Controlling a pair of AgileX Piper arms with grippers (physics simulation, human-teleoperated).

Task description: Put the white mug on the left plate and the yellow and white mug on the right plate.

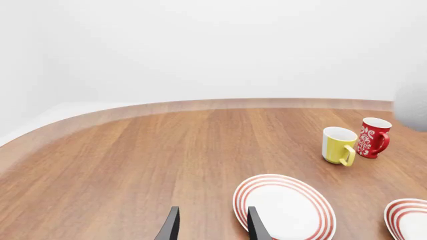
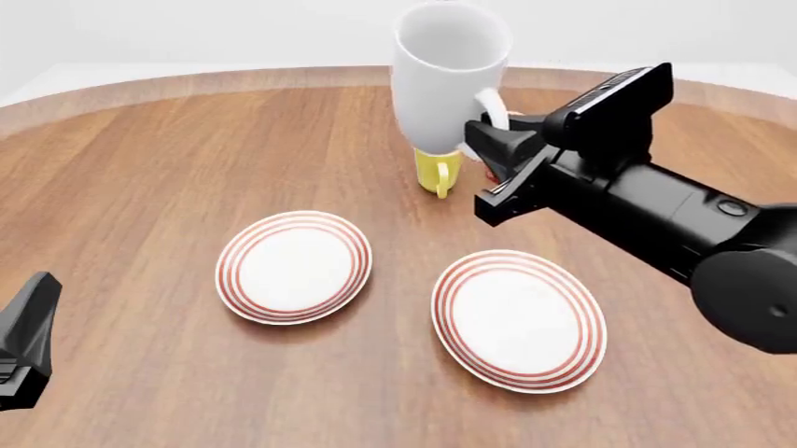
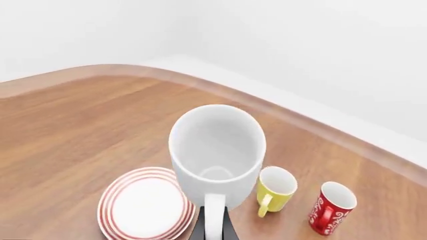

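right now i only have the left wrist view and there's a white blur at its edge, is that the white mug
observer: Yes. The white mug is up in the air, with the right claw shut on its handle.
operator: is it upright
observer: Yes, mouth up; the right wrist view looks straight into it and it is empty.
operator: right plate free? i only see a sliver
observer: The front view shows the whole right plate, and it is bare.
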